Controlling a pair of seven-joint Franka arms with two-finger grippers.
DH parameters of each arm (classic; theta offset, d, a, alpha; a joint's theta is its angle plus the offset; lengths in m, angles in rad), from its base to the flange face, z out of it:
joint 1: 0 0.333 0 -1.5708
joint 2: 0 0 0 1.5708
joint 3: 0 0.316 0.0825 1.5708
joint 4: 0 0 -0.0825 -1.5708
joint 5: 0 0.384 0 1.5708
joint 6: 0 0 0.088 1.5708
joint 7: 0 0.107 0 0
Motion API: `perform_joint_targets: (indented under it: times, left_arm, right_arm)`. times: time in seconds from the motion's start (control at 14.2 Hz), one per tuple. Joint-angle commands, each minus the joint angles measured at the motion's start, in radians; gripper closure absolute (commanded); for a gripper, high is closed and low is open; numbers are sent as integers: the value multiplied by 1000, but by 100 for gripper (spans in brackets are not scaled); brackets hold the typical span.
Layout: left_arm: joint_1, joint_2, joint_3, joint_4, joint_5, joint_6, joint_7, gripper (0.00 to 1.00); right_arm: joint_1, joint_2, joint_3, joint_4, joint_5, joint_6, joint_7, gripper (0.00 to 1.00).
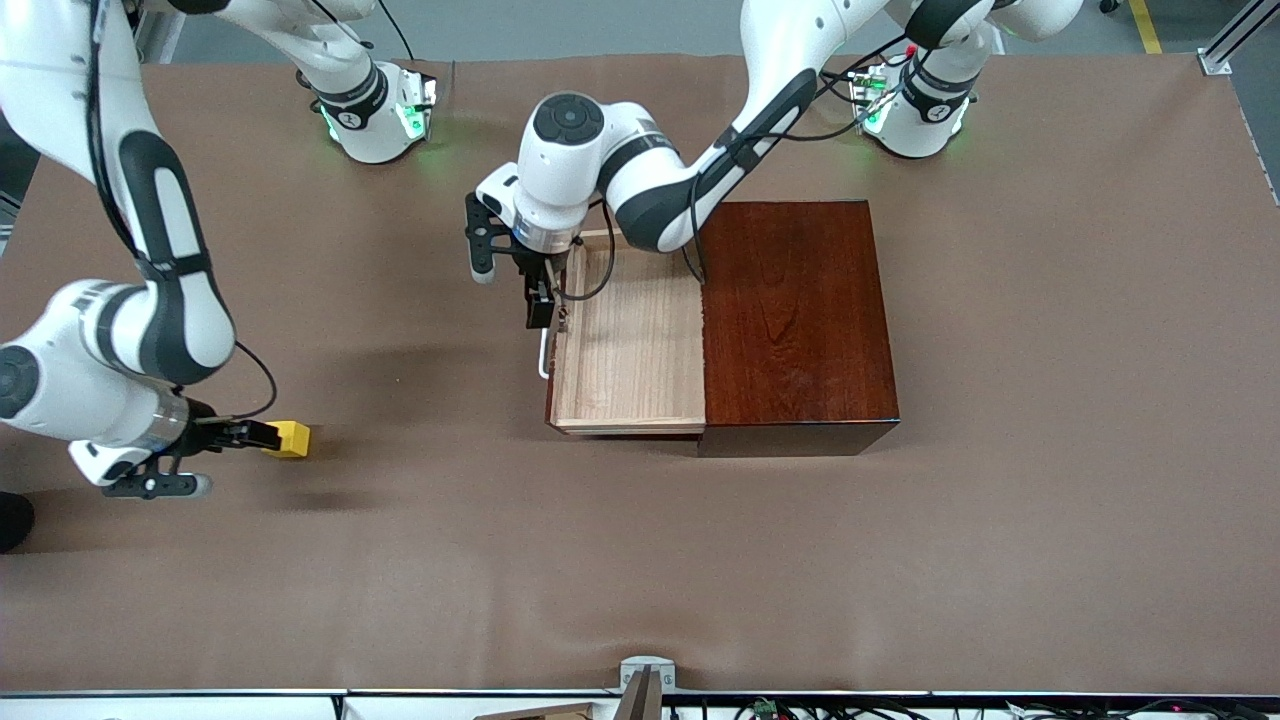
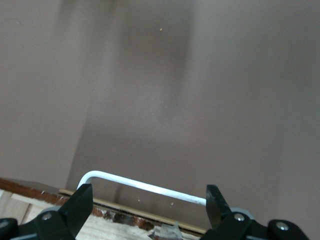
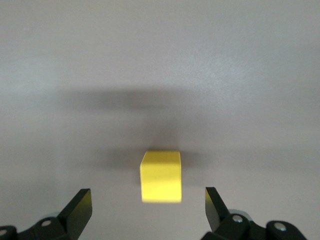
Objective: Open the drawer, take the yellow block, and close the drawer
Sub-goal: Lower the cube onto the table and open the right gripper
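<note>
On table toward right arm's end: yellow block [image 1: 291, 438], free between spread fingers of right gripper [image 3: 145, 205] per wrist view. Left gripper [image 2: 147, 202] fingers spread at white handle [image 2: 142, 186] of drawer [image 1: 630, 345], pulled out from dark box [image 1: 795, 310]

Brown table cover [image 1: 640, 560] spans whole surface; metal bracket [image 1: 645, 672] at edge nearest front camera.

You get even, bright overhead light on the brown cloth-covered counter [image 1: 700, 560], with soft arm shadows. The glossy dark reddish-brown wooden box [image 1: 795, 310] shows mild sheen. The small bright-yellow cube [image 3: 161, 176] looks slightly blurred in your right wrist view.
</note>
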Motion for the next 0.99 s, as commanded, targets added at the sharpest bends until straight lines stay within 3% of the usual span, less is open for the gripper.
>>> perform_joint_targets:
  times: [0.0,0.42,0.92]
  left_arm:
    - [-8,50,7,43,24,32,29,0]
    - [-7,70,0,41,16,43,88,0]
    - [-5,72,-8,39,-5,8,131,0]
  right_arm:
    - [-25,-92,25,16,-44,-121,18,0]
    - [-27,-195,23,80,-84,-299,18,0]
    - [-28,-220,23,99,-84,-330,16,0]
